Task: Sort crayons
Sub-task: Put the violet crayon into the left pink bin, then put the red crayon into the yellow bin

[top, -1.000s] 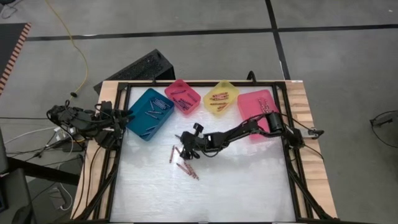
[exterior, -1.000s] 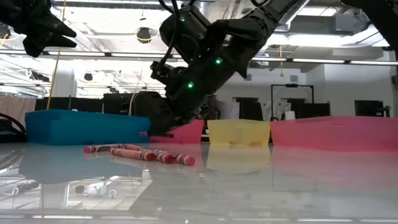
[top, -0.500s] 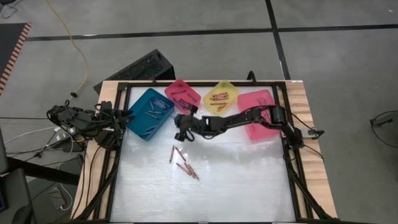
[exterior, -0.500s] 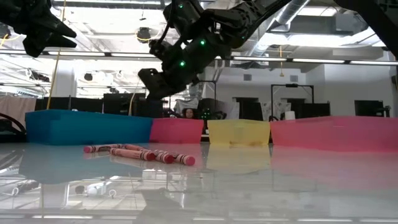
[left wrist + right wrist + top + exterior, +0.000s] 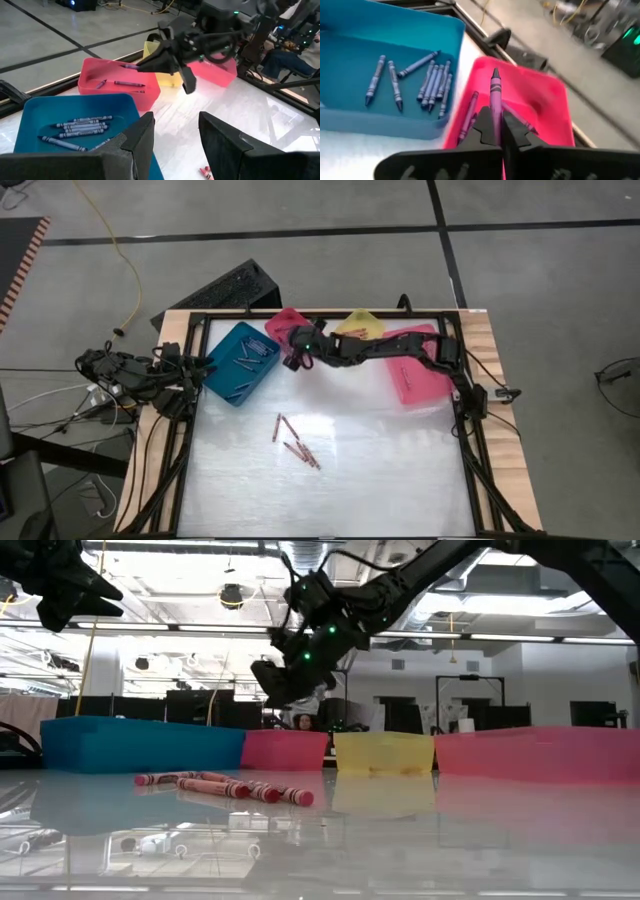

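Note:
My right gripper [image 5: 293, 348] hangs above the small pink bin [image 5: 283, 323] at the table's far side, shut on a purple-pink crayon [image 5: 495, 97]. That bin holds a few purple crayons [image 5: 468, 120]. Blue-grey crayons [image 5: 431, 80] lie in the teal bin [image 5: 240, 362]. Five red-pink crayons [image 5: 295, 442] lie flat on the white table. My left gripper [image 5: 175, 135] waits open at the table's left edge, beside the teal bin. My right gripper pinches the crayon's rear part [image 5: 495, 119] between its two fingers. The crayon runs along the fingers and sticks out ahead of them, pointed tip [image 5: 131, 65] leading. The fingers slant down from the table's right. The crayon is lifted clear, over the small pink bin.
A yellow bin [image 5: 357, 330] and a larger pink bin [image 5: 415, 370] stand right of the small pink one along the far edge. A black frame [image 5: 470, 440] borders the table. Bare white surface lies toward the near edge.
My right gripper has risen from just above the loose crayons and swung toward the table's far edge, to a place over the small pink bin. It has stayed shut, carrying the crayon. The crayons on the table have not moved.

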You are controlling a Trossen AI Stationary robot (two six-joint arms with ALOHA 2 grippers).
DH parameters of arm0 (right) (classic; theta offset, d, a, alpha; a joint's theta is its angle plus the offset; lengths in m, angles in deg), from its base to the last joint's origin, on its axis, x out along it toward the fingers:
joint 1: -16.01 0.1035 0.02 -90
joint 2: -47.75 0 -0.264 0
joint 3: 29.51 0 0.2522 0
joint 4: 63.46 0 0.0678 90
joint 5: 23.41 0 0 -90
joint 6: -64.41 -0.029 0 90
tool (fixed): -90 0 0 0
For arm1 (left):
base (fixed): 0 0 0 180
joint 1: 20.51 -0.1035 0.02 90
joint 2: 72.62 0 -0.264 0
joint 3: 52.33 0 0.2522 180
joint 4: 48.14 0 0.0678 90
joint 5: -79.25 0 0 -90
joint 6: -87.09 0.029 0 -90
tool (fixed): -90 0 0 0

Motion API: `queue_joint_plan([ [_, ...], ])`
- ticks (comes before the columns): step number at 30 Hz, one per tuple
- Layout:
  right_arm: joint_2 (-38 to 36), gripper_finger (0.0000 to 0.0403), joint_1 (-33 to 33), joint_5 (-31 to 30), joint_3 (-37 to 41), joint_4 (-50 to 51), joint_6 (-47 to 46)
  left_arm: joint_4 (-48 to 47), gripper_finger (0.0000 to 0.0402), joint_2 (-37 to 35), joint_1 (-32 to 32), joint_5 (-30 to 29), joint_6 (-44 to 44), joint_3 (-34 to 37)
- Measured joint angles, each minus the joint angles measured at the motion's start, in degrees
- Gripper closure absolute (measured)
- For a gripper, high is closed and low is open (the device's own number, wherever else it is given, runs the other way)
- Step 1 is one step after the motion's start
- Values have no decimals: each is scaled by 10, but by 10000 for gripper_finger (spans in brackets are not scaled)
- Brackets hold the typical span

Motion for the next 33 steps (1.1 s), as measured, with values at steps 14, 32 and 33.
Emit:
queue_joint_plan([
  [14, 1, 368, -40, 62, 0, 57, -121, 0, 256, 0, 0, 0, -1, 0],
  [32, -2, 346, -33, 103, 0, 63, -96, 0, 256, 0, 0, 0, -3, 0],
  [33, -4, 346, -29, 118, 0, 63, -97, 0, 256, 0, 0, 0, -3, 0],
])
